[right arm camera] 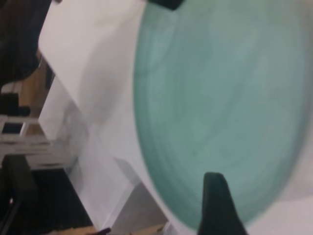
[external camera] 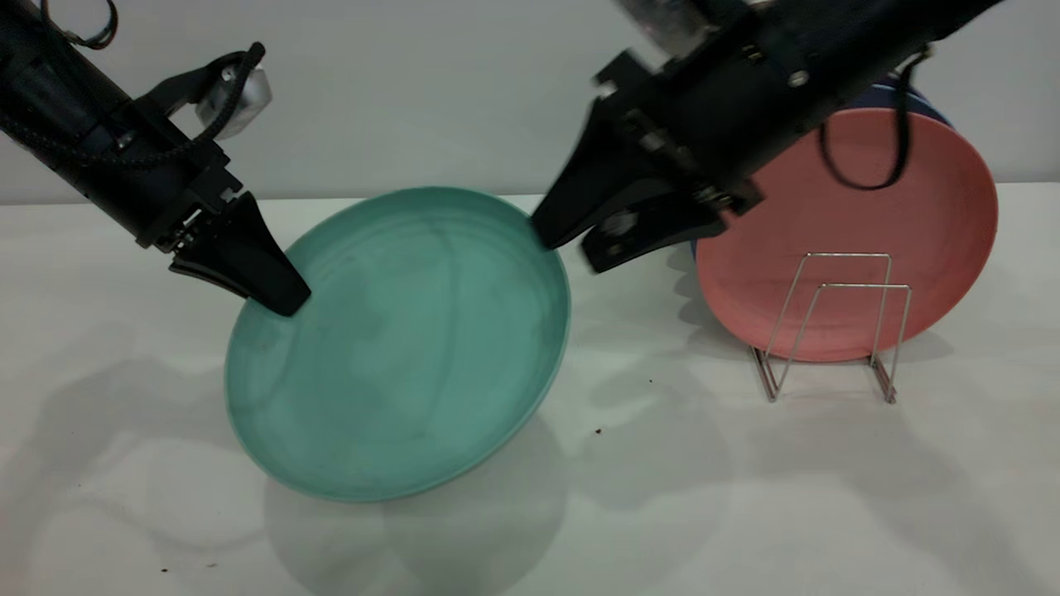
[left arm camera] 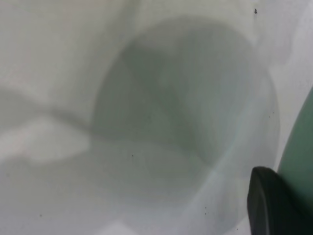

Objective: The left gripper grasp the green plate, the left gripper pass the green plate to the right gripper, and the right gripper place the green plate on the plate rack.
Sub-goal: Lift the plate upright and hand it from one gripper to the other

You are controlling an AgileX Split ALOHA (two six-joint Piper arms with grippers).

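Observation:
The green plate (external camera: 397, 348) hangs tilted above the white table, its face toward the exterior camera. My left gripper (external camera: 281, 300) is shut on the plate's left rim and holds it up. My right gripper (external camera: 567, 251) is at the plate's upper right rim, open, with one finger in front of the rim and the other still clear to the right of it. In the left wrist view one finger (left arm camera: 269, 205) lies against the plate's edge (left arm camera: 301, 152). In the right wrist view one finger (right arm camera: 217, 205) lies over the plate's face (right arm camera: 220, 98). The plate rack (external camera: 836, 323) stands at the right.
A salmon-pink plate (external camera: 861, 240) stands upright in the rack, with a dark blue plate (external camera: 919, 98) behind it. The rack's front loops hold nothing. The plate's shadow falls on the table (external camera: 662, 497) beneath it.

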